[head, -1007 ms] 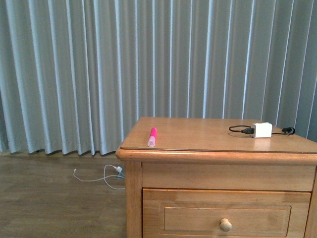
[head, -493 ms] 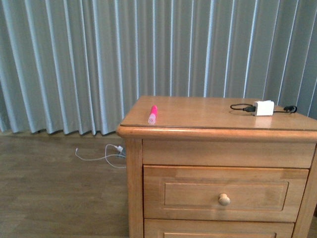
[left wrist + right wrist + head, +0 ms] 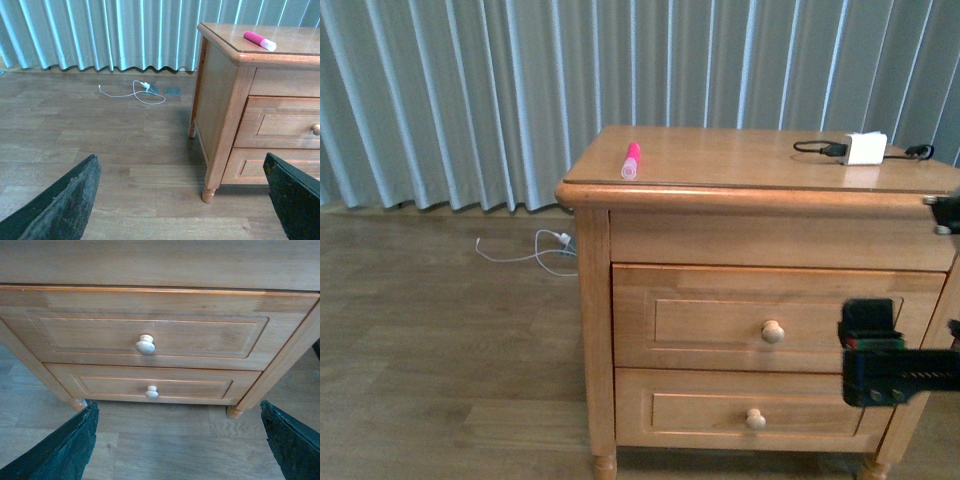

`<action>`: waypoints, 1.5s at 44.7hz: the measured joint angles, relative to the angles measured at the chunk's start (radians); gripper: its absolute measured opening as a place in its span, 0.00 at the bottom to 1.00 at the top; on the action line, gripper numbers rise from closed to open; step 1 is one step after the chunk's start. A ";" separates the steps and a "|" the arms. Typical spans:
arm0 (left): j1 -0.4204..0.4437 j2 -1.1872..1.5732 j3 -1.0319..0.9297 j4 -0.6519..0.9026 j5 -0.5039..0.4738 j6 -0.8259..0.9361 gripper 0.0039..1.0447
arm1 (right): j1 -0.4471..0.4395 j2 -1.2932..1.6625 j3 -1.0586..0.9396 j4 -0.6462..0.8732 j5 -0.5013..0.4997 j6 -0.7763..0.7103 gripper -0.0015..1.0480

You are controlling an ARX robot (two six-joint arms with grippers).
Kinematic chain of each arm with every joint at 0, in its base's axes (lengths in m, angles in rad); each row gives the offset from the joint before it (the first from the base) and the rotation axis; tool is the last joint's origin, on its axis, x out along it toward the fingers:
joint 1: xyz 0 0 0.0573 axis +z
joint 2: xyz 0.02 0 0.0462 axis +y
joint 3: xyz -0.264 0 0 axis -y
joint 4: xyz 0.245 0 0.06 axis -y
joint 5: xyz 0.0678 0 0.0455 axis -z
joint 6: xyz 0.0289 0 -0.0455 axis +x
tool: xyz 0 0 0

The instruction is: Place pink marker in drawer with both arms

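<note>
Facing a shut drawer, marker up on top

Nearest the wrist cameras, both grippers stand spread wide with nothing between their fingers. The left gripper point(image 3: 180, 159) frames bare plank floor point(image 3: 100, 150) off the left side of the nightstand point(image 3: 220, 100), while the right gripper point(image 3: 178, 405) frames the cabinet's front. In the front view a black part of the right arm point(image 3: 880, 375) shows low on the right, in front of the drawer fronts and clear of both knobs.

Next comes the drawer point(image 3: 200, 335) – the upper of two, closed flush, with its round pale knob point(image 3: 145, 344) at mid-panel. The lower drawer point(image 3: 190, 386) beneath it is closed too.

Higher and further back, the pink marker point(image 3: 631, 160) lies flat on the nightstand's top near the front left corner, its paler cap end towards the front edge. It is outside the drawer and no gripper touches it. Across the top, towards the back right, a white charger block point(image 3: 865, 148) sits with a black cable point(image 3: 812, 147) attached – well apart from the marker.

On the floor left of the cabinet a thin white cable point(image 3: 525, 250) trails close to the foot of the grey-blue pleated curtain point(image 3: 470, 90), which hangs behind everything.
</note>
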 joint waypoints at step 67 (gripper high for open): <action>0.000 0.000 0.000 0.000 0.000 0.000 0.94 | 0.005 0.750 0.639 0.063 0.074 -0.019 0.92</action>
